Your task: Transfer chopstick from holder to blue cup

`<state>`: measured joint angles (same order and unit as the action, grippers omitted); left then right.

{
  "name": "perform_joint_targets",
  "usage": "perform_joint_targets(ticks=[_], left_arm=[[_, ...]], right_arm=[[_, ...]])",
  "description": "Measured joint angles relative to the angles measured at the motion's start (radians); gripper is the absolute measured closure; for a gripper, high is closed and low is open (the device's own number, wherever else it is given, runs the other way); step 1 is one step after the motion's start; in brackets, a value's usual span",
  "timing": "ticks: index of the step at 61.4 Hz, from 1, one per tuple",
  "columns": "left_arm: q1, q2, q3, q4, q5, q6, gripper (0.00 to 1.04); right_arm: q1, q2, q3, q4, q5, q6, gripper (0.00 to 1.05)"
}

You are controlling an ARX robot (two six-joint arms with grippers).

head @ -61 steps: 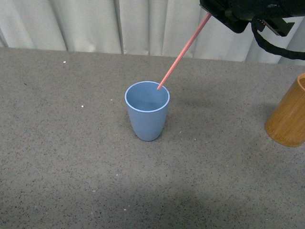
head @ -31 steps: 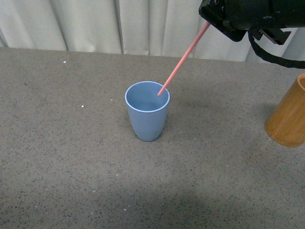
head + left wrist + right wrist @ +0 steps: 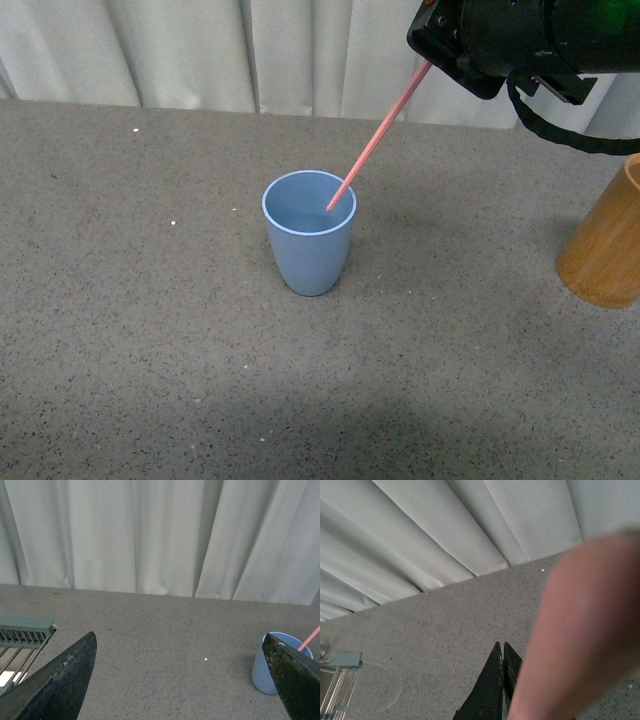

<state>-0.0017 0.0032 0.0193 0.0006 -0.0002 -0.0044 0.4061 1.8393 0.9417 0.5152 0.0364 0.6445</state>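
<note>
The light blue cup (image 3: 309,232) stands upright in the middle of the grey table. A thin pink-red chopstick (image 3: 378,135) slants down from the upper right, and its lower tip sits inside the cup's mouth. My right gripper (image 3: 432,52) is shut on the chopstick's upper end, high above and right of the cup. In the right wrist view the chopstick (image 3: 580,630) is a large pink blur beside the closed black fingers (image 3: 495,680). The orange-brown holder (image 3: 606,240) stands at the right edge. My left gripper (image 3: 180,645) is open, with the cup (image 3: 274,662) beside one finger.
Pale curtains (image 3: 200,50) hang along the table's far edge. A green-grey rack (image 3: 25,630) shows at one side of the left wrist view, and its corner (image 3: 340,662) appears in the right wrist view. A black cable (image 3: 560,130) loops under the right arm.
My right gripper has shifted slightly left and down with the chopstick. The chopstick's tip has gone from the cup's rim to deeper inside its mouth.
</note>
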Motion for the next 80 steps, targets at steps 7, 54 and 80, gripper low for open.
perform_joint_targets(ticks=[7,54,80], left_arm=[[0.0,0.0,0.0,0.0,0.0,0.0,0.07],[0.0,0.0,0.0,0.0,0.0,0.0,0.07],[0.0,0.0,0.0,0.0,0.0,0.0,0.07]], right_arm=[[0.002,0.003,0.0,0.0,0.0,0.0,1.04],[-0.024,-0.013,-0.015,-0.022,0.131,-0.022,0.1],[-0.21,-0.664,-0.754,0.418,0.156,-0.626,0.9]])
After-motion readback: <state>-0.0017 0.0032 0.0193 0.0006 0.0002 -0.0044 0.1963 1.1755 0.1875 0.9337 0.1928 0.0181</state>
